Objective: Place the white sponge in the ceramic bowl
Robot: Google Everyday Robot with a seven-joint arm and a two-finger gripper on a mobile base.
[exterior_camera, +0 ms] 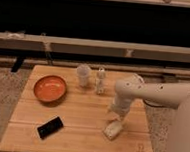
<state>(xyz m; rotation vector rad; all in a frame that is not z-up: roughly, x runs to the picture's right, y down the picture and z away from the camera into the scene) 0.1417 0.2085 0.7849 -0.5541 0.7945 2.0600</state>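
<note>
Warm honey-brown on the wooden table [80, 112], with faint plank lines running across it. The bowl [49, 88] glows orange, darker around its rim. The phone [50, 127] is flat black. The cup [82, 74] shows pale cream, and the small upright object [100, 81] beside it is pale too. The sponge [112, 130] reads off-white against the wood. The gripper [116, 117], right over the sponge on the table's right side, is white with grey shading, matching the white arm [154, 93]. The carpet [4, 95] is speckled grey-beige. Behind is a black wall [93, 20] crossed by pale beige rails [91, 42].
</note>
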